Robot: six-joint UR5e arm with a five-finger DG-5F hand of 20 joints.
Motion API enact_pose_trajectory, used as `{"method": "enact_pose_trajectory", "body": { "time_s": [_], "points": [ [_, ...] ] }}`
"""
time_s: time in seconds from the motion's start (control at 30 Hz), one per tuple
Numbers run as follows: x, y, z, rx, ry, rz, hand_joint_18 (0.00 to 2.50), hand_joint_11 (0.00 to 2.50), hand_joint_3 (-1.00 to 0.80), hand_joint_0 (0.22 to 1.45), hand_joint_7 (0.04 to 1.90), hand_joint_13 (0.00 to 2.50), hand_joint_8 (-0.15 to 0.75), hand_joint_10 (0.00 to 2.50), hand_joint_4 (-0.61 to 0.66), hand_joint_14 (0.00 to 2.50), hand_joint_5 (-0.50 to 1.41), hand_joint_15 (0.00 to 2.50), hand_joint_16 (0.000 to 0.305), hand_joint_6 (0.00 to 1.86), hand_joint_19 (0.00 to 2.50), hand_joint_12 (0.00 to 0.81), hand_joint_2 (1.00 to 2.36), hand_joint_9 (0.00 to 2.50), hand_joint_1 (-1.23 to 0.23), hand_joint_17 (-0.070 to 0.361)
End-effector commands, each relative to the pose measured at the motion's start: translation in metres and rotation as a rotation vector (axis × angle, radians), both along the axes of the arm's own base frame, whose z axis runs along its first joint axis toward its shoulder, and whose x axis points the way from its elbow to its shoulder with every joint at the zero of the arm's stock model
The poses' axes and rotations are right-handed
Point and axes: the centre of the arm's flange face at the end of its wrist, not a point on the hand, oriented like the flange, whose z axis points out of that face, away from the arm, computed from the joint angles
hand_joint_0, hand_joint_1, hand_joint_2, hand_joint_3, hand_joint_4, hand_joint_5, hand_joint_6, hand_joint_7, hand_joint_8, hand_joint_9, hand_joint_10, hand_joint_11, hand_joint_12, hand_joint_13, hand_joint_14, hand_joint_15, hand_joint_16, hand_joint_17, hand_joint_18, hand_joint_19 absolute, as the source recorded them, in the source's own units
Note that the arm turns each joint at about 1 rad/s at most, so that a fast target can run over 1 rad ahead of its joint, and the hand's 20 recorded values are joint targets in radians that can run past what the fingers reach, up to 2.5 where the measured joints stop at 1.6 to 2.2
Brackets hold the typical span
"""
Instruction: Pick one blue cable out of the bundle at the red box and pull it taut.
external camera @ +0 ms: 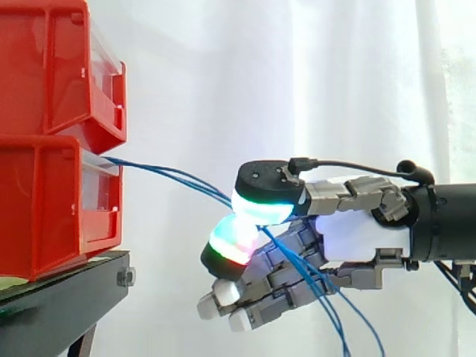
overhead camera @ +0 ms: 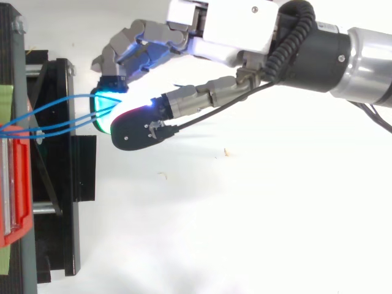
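Thin blue cables [external camera: 171,176] leave the front of the lower red bin [external camera: 44,208] and run right, sagging slightly, to my hand [external camera: 357,234]. The hand hangs in the air right of the bins, fingers pointing at them. Its thumb pad [external camera: 260,208], glowing cyan and green, presses down toward a red-green finger pad [external camera: 229,245], and the cables pass between the two. Behind the pinch the strands cross the palm and hang down [external camera: 338,323]. From above, the blue strands [overhead camera: 61,113] fan out from the bin and meet at the pinch under the hand [overhead camera: 233,30]. The other fingers are curled loosely below.
A second red bin [external camera: 52,67] sits on top of the lower one. Both rest on a black stand [external camera: 59,297], also seen from above [overhead camera: 61,184]. A white curtain hangs behind, and the floor under the hand is white.
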Motion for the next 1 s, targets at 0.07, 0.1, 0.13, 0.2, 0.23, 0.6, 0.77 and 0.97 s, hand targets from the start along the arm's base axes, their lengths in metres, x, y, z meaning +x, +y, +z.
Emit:
{"method": "enact_pose_trajectory", "body": {
  "time_s": [0.07,0.1,0.13,0.2,0.23,0.6,0.77,0.97],
  "points": [
    [-0.008,0.002,0.013,0.0,0.037,0.003,0.41,0.98,-0.11,0.63,0.93,0.44,0.399,0.01,0.14,0.01,-0.18,0.23,0.058,0.93,0.24,0.4,1.01,0.97,-0.73,0.131],
    [-0.008,0.003,0.015,0.0,0.039,0.005,0.42,1.01,-0.11,0.63,0.93,0.45,0.399,0.01,0.14,0.01,-0.19,0.24,0.058,0.93,0.24,0.396,1.01,0.99,-0.73,0.131],
    [-0.01,0.003,0.015,-0.001,0.047,0.005,0.41,1.04,-0.12,0.63,0.93,0.47,0.398,0.01,0.14,0.01,-0.19,0.25,0.058,0.92,0.24,0.396,1.02,1.02,-0.73,0.13],
    [-0.01,0.005,0.017,0.0,0.05,0.006,0.42,1.09,-0.12,0.63,0.92,0.5,0.392,0.01,0.14,0.01,-0.19,0.26,0.057,0.92,0.25,0.394,1.02,1.05,-0.73,0.129],
    [-0.011,0.004,0.02,0.0,0.051,0.006,0.42,1.11,-0.13,0.63,0.93,0.51,0.392,0.01,0.14,0.01,-0.19,0.28,0.057,0.92,0.26,0.393,1.02,1.06,-0.73,0.128],
    [-0.012,0.008,0.03,0.01,0.059,0.011,0.43,1.16,-0.16,0.64,0.93,0.6,0.383,0.01,0.14,0.01,-0.19,0.33,0.055,0.91,0.28,0.384,1.02,1.1,-0.73,0.125],
    [-0.013,0.009,0.03,0.032,0.073,0.011,0.44,1.16,-0.17,0.64,0.93,0.65,0.387,0.01,0.15,0.01,-0.19,0.37,0.056,0.91,0.28,0.38,1.02,1.12,-0.73,0.125],
    [-0.015,0.011,0.029,0.073,0.093,0.011,0.47,1.21,-0.19,0.65,0.91,0.71,0.387,0.01,0.14,0.02,-0.19,0.41,0.056,0.91,0.29,0.378,1.02,1.13,-0.76,0.125]
  ]
}}
